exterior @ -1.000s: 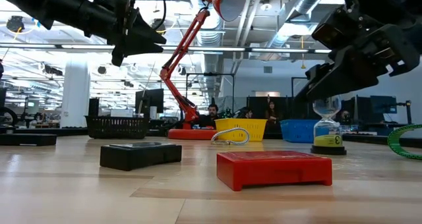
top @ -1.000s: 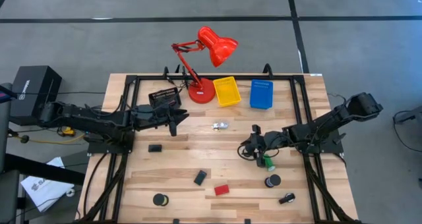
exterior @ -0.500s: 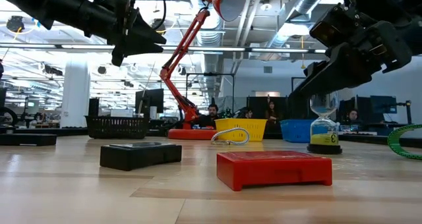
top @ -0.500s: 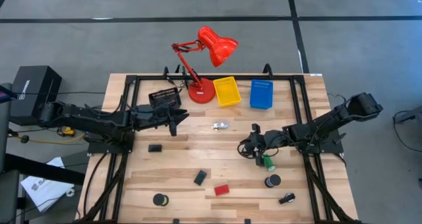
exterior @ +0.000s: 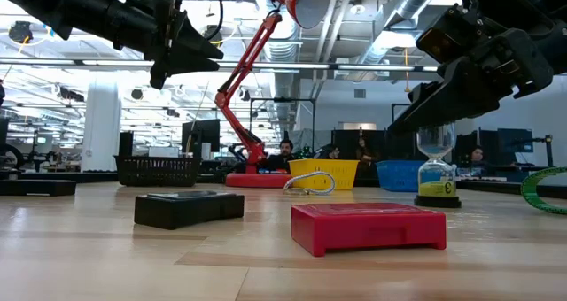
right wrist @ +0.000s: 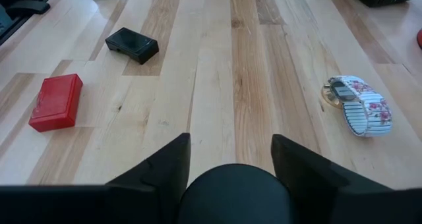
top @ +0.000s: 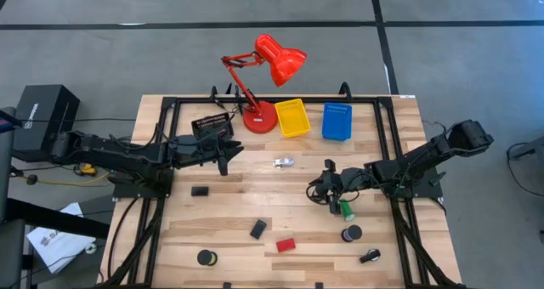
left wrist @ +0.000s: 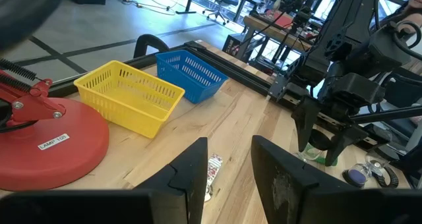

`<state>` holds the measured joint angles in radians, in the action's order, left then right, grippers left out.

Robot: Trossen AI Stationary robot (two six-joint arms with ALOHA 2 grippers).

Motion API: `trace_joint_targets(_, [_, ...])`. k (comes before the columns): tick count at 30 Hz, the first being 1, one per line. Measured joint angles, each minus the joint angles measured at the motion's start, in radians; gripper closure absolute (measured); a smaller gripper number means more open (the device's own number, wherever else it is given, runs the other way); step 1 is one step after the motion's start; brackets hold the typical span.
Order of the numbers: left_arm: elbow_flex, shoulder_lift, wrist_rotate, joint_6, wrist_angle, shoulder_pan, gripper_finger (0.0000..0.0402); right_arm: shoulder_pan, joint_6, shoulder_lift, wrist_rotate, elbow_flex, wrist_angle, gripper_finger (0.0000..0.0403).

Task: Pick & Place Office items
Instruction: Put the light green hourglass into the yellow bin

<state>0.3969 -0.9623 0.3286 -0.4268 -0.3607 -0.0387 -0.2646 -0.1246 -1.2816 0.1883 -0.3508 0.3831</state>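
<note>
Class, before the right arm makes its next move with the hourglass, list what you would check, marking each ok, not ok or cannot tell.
1. Grip: right tool closed on the hourglass cap: ok.
2. Lift: not ok, hourglass base rests on the table.
3. Room in yellow tray and blue tray: ok, both look empty.
4. Other arm clear: ok, left tool open, empty, raised near the lamp.
5. Which tray is meant: cannot tell.

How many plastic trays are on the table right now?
3, all along the far edge: black tray left of the lamp base, yellow tray right of it, blue tray rightmost.
</note>
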Motion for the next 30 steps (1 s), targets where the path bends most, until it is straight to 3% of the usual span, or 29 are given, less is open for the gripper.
trace_joint_targets(10, [0.000, 0.000, 0.000, 0.000, 0.000, 0.000, 0.0289, 0.000, -0.015, 0.000, 0.000, 0.001, -0.017, 0.0155])
trace_joint_targets(30, [0.000, 0.000, 0.000, 0.002, 0.000, 0.000, 0.0289, -0.003, -0.001, 0.000, -0.004, 0.001, -0.042, 0.0214])
